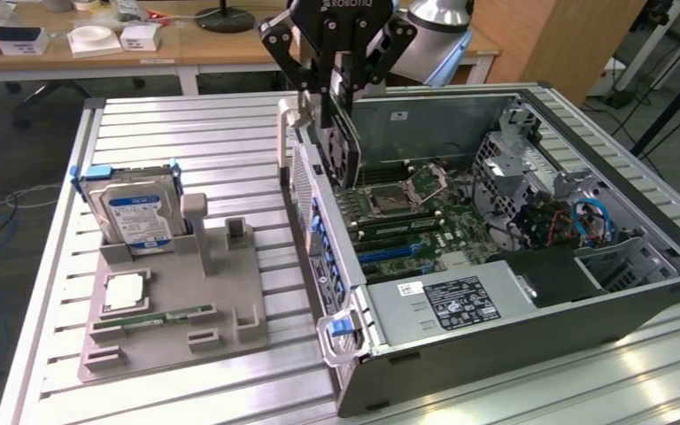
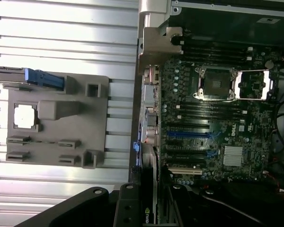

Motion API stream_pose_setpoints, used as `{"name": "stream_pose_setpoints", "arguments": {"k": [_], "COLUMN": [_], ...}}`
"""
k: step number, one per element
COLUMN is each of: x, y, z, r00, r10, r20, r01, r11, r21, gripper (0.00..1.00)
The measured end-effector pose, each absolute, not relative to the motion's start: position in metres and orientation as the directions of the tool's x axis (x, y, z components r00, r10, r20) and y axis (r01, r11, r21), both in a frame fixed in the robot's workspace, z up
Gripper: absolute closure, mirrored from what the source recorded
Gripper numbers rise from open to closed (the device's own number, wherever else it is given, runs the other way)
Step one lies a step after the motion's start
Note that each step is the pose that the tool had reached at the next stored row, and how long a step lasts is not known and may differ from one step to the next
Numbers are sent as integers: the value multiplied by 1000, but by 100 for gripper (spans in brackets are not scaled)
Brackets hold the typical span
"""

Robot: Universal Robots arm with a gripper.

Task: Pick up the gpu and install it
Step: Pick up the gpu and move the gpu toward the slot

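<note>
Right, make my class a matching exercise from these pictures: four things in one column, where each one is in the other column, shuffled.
1. gpu
2. hard drive
3. processor chip
4. motherboard

A. lying flat on the grey holder
B. inside the open computer case
C. clamped in the gripper
D. standing upright in the grey holder

Pairs: 1-C, 2-D, 3-A, 4-B

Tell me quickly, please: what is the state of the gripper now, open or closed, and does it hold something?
Gripper: closed on the gpu, holding it upright above the open computer case.
</note>
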State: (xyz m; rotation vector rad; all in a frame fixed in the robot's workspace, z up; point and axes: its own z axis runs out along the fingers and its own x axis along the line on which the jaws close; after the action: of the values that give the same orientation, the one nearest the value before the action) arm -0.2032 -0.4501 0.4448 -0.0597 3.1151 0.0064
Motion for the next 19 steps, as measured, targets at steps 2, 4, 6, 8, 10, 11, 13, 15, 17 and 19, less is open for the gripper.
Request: {"name": "stream_pose_setpoints", "arguments": {"k": [2, 4, 6, 8, 10, 11, 13, 15, 17, 19], "x": [-202, -201, -201, -201, -200, -199, -197, -189, -180, -176], "y": [-450, -449, -449, -449, -449, -449, -449, -449, -449, -448], "z": [445, 445, 445, 445, 445, 444, 444, 444, 444, 444], "r00": [-999, -998, -998, -998, -997, -997, -997, -997, -997, -997], "r10": [-44, -52, -57, -61, -67, -71, -77, -79, -79, -75], "r20": [-26, -26, -26, -26, -26, -26, -26, -26, -26, -26], "r01": [-44, -52, -57, -62, -67, -71, -77, -79, -79, -75], "r11": [999, 999, 998, 998, 998, 997, 997, 997, 997, 997], "r21": [4, 4, 4, 4, 4, 4, 4, 4, 4, 4], "gripper": [74, 74, 74, 74, 74, 74, 74, 74, 74, 74]}}
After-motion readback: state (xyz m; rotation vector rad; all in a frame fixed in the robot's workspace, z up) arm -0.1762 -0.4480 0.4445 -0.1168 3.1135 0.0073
